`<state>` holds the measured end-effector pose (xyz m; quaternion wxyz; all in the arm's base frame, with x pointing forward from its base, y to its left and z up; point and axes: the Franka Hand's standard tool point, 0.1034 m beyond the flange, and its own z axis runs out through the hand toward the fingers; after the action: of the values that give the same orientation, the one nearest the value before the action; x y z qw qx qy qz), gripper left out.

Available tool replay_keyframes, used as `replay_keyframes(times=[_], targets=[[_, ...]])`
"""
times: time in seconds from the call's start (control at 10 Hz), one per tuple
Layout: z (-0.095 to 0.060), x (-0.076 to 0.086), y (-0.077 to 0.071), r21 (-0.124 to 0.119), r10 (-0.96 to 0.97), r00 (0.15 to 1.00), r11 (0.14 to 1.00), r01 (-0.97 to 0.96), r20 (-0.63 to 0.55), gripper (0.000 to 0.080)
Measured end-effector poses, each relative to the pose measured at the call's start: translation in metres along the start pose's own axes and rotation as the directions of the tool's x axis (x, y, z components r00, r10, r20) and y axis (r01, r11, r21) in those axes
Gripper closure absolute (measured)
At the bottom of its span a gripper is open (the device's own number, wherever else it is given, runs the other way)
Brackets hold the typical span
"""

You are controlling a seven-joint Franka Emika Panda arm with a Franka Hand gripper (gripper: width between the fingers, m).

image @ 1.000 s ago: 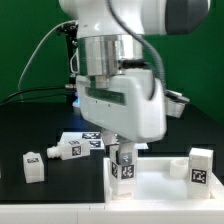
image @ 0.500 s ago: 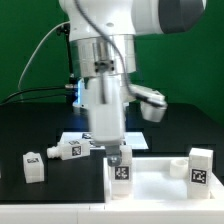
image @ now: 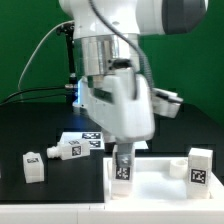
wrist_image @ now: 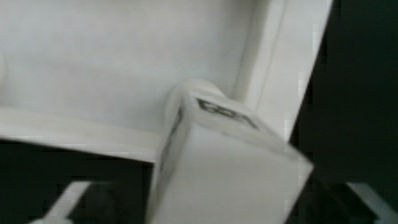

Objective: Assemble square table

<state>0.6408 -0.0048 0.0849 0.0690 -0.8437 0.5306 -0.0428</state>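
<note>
**Claw apart over a leg standing at the slab's corner**

The gripper [image: 122, 150] hangs straight down from the arm, directly above the corner leg [image: 123, 170]. This leg is a small white block with a black-and-white tag on its face. It stands upright at the corner of the square slab [image: 160, 182] that lies nearest the exterior view's left.

In the wrist view the same leg [wrist_image: 222, 150] rises from just inside the slab's raised rim [wrist_image: 270, 60]. A dim finger [wrist_image: 68, 203] shows to one side of it, with a dark gap between the two. That picture is soft, but the jaws appear to stand apart, clear of the leg and holding nothing.

The slab lies flat on the black table [image: 30, 125], at the front and toward the exterior view's right. A second leg [image: 201, 166] stands upright on it near the far right edge, well apart from the first.

Off the slab, on the exterior view's left, are two loose legs, one nearer the front [image: 33, 166] and one farther back [image: 62, 150]. The marker board [image: 85, 140] lies flat behind them, partly hidden by the arm.
</note>
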Motion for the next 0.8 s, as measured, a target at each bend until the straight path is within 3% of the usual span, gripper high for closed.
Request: replay_keyframes(times=[0.1,0.2,0.5,0.6,0.7,0.8], targets=[[0.0026,-0.0044,0.0006,0.003,-0.2,0.98,0.98,0.2,0.006,0.0213],[0.0036,-0.0068,0.0015,0.002,-0.279,0.96,0.96,0.279,0.01,0.0164],[0.0045,-0.0058,0.0023,-0.001,-0.463,0.887,0.887,0.463,0.008,0.0151],[0.0061,-0.0068,0.0023,-0.018,-0.7,0.714,0.714,0.7,0.01,0.0151],[0.0076,-0.0071,0.0031,-0.022,-0.809,0.588,0.587,0.809,0.022,0.0151],[0.0077,-0.007,0.003,-0.021,-0.777,0.629,0.629,0.777,0.019,0.0151]])
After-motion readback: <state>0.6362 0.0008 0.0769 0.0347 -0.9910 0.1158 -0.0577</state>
